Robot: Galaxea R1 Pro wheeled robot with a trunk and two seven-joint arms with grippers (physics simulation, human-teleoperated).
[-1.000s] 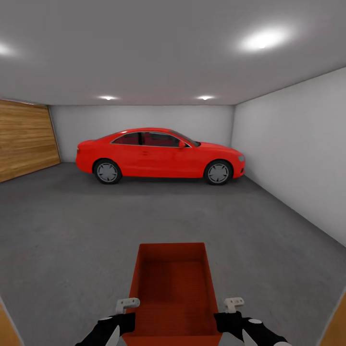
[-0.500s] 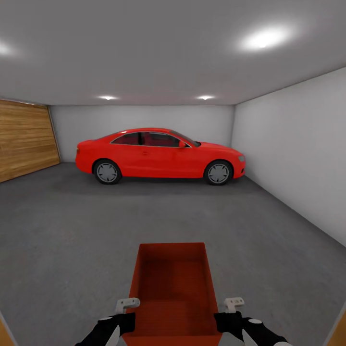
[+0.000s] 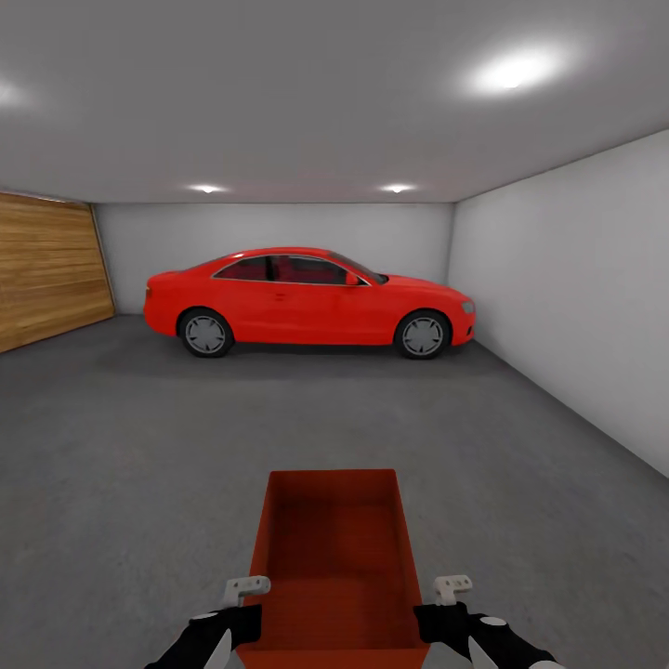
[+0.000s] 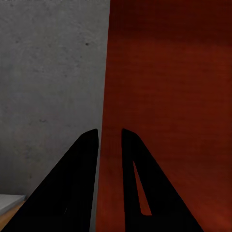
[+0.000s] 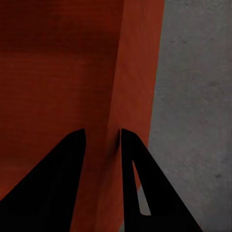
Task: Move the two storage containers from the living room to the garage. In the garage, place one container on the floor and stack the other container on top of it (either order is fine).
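Head view: bin carried into the garage

Head view puts us inside the garage, looking across the dark grey concrete floor toward a red car parked side-on against the far wall. A pale grey wall runs along our right, and a wood-plank panel stands at the far left.

Low in the middle of that view we hold one orange-red bin, open side up, its long axis pointing away from us. The left tool sits at the bin's left wall near the closer end, and the right tool at the right wall opposite.

From the left wrist we see the left tool's two dark fingers straddling the bin's thin wall, one inside, one outside over the concrete, pinched onto it. From the right wrist the right tool's fingers likewise clamp the opposite wall, with the ribbed interior on one side and floor on the other.
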